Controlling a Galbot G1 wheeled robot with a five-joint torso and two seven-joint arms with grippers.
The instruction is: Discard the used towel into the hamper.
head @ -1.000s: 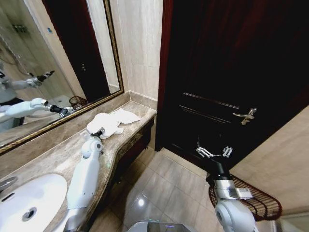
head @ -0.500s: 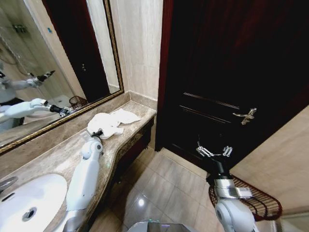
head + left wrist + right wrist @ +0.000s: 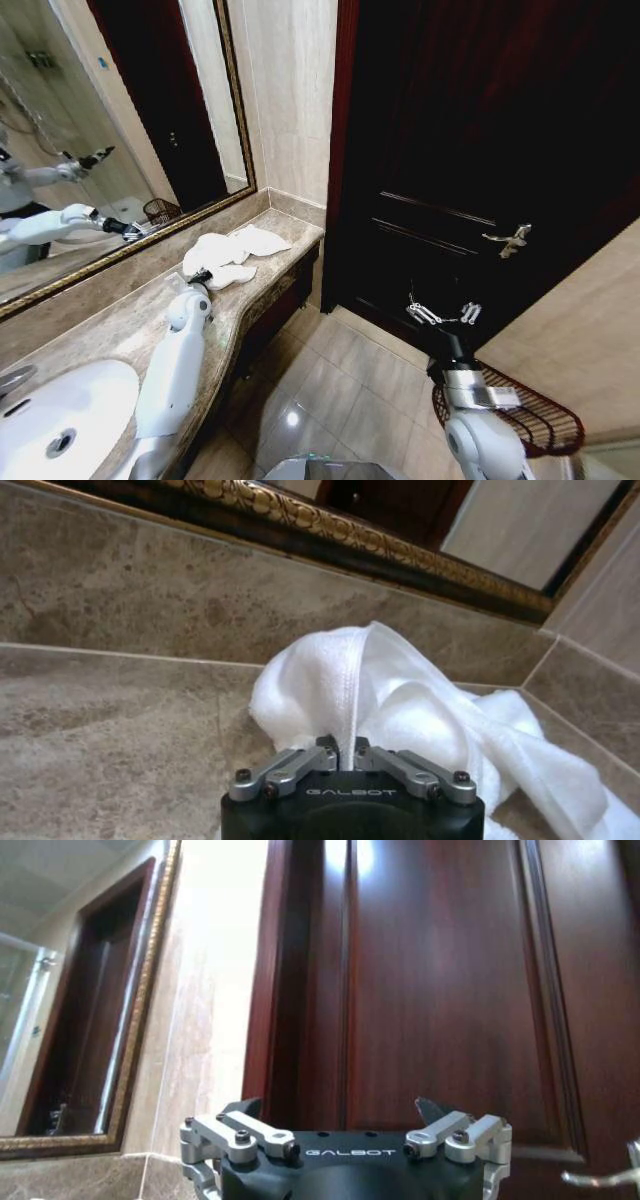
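Towel, white terry cloth (image 3: 400,705), crumpled in a soft heap, is pinched along a raised hemmed fold by the left end effector (image 3: 346,751), whose metal fingers are pressed together on the fabric. In the head view that left end effector (image 3: 200,277) sits at the near edge of the white towel (image 3: 228,255), which lies on the brown-grey marble counter (image 3: 120,325) near its far end, close to the corner where the beige tiled wall meets the gilt-framed mirror (image 3: 110,130). Part of the cloth trails away toward the counter's edge. A white oval sink (image 3: 60,410) is set in the counter nearer the robot.

The right end effector (image 3: 443,315) hangs in the air before the dark reddish wooden door (image 3: 480,150), its fingers spread apart and holding nothing. Just behind and below its arm stands the dark reddish-brown openwork hamper (image 3: 545,420) on the floor, well apart from the towel.
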